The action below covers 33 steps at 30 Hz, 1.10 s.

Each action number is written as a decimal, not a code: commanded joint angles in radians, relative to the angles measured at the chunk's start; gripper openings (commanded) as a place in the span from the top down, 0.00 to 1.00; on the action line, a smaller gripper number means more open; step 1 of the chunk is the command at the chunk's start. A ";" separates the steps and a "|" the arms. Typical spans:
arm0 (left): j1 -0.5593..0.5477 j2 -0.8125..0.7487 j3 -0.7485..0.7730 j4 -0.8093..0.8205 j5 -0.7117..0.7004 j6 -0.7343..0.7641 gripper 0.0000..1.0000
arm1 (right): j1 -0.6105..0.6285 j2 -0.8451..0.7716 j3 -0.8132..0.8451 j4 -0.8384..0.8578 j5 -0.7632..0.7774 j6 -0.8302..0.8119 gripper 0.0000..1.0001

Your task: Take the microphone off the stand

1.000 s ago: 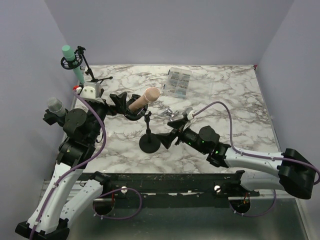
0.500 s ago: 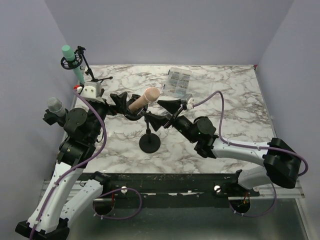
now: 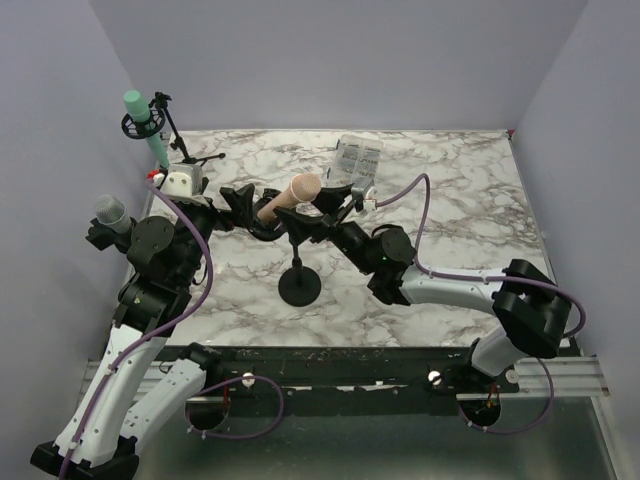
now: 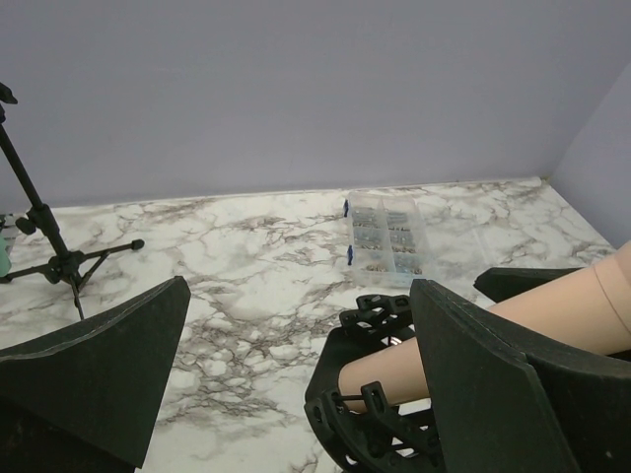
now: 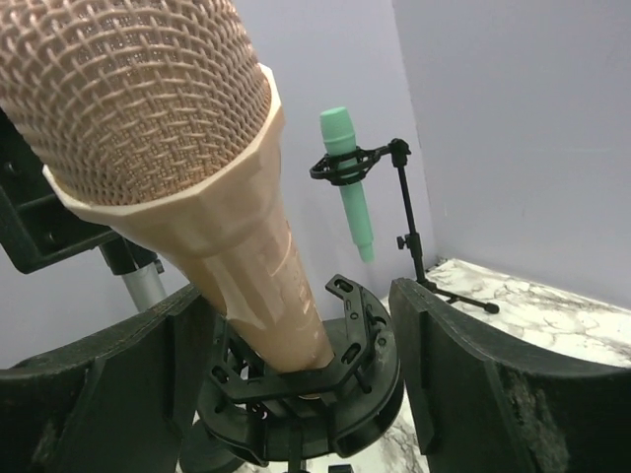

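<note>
Microphone (image 5: 197, 168) sits in stand (image 3: 299, 287); right claw (image 5: 296, 370) flanks it, wide; left claw (image 4: 296, 379) wide

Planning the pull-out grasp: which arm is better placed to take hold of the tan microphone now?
Right. The right end effector, open, straddles the tan microphone just below its head. The left end effector sits open by the tail and shock mount, better suited to bracing.
</note>
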 commanded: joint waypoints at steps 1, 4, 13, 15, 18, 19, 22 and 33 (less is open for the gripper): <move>0.006 -0.007 -0.007 0.013 0.013 0.004 0.02 | 0.006 0.038 0.046 0.079 -0.032 -0.023 0.26; 0.006 -0.004 -0.006 0.011 0.012 0.005 0.02 | 0.006 0.060 0.063 0.080 -0.052 -0.018 0.32; 0.006 -0.016 -0.005 0.012 0.008 0.008 0.01 | 0.006 0.045 0.093 0.042 -0.058 -0.023 0.57; 0.006 -0.016 -0.005 0.012 0.009 0.008 0.01 | 0.007 0.032 0.094 0.037 -0.058 -0.026 0.62; 0.007 -0.018 -0.005 0.013 0.007 0.008 0.01 | 0.007 0.013 0.104 0.019 -0.055 -0.033 0.67; 0.007 -0.018 -0.007 0.012 0.006 0.008 0.01 | 0.006 0.007 0.114 0.007 -0.051 -0.035 0.69; 0.008 -0.021 -0.006 0.011 0.004 0.008 0.01 | 0.006 -0.017 0.132 -0.016 -0.045 -0.050 0.72; 0.006 -0.028 -0.007 0.014 0.000 0.010 0.01 | 0.006 -0.170 0.147 -0.132 0.101 -0.133 0.77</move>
